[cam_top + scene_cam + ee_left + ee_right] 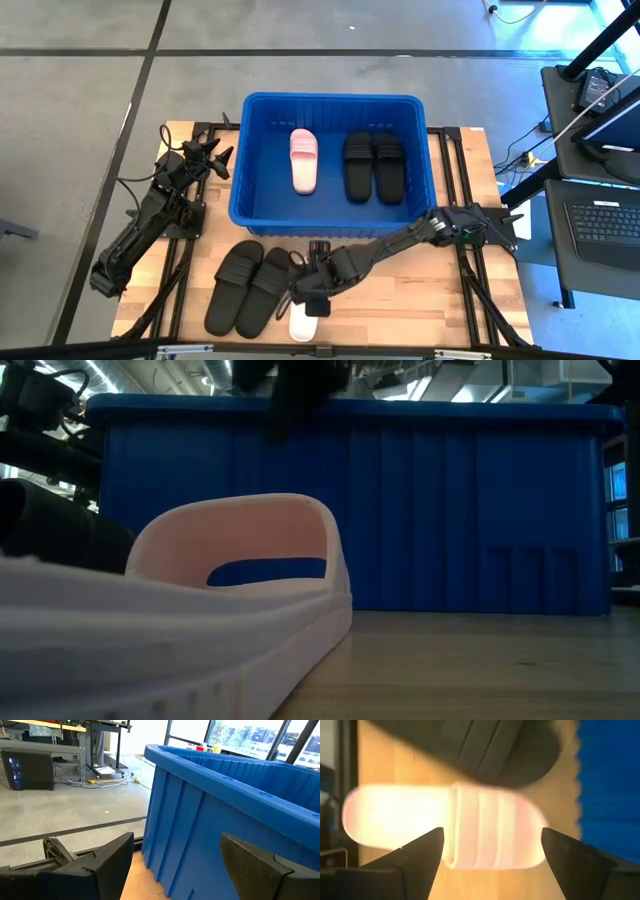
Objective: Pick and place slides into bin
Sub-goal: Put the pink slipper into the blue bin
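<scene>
At the lower centre of the high view, a pink slide (303,325) is straddled by the wide-open, empty right gripper (312,300); black slides (247,287) lie beside. Beyond, three slides are held in the bin (262,205). The left gripper (215,157), open and empty, is parked at the upper left.

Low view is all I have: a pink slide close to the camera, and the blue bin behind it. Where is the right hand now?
Observer: The right hand is over that pink slide, open, with one finger on each side of the strap.
Operator: What is already in the bin?
Observer: The bin holds a second pink slide and a black pair.
Operator: And the left hand?
Observer: The left hand waits open beside the bin's left wall, holding nothing.
</scene>
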`<state>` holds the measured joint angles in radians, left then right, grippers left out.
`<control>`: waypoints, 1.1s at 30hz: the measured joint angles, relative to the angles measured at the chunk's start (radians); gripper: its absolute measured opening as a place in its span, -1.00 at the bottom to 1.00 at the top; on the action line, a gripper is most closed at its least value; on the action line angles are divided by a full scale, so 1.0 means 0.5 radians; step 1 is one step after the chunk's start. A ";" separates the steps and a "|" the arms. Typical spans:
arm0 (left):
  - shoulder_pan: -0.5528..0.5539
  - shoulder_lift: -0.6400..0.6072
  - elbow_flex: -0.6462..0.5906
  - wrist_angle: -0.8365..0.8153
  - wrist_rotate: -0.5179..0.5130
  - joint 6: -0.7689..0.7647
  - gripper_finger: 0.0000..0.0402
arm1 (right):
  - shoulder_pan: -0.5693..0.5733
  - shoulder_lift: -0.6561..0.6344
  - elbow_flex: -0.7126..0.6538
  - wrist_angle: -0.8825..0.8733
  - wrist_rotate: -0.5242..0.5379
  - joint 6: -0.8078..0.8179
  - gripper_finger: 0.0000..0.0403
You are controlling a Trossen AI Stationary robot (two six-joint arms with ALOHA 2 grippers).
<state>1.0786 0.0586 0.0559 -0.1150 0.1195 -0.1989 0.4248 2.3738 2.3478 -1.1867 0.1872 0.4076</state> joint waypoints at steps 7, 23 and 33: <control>0.000 0.000 0.000 0.000 0.001 0.000 0.45 | 0.060 0.159 -0.001 -0.025 -0.097 0.015 0.66; 0.000 0.001 0.000 0.000 0.002 0.000 0.45 | 0.072 0.178 -0.020 -0.025 0.200 0.108 0.56; 0.000 0.001 0.000 0.000 0.002 0.000 0.45 | 0.053 0.176 -0.172 0.016 0.213 0.066 0.56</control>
<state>1.0786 0.0589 0.0559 -0.1150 0.1204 -0.1989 0.4515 2.4619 2.2617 -1.1788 0.2939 0.4406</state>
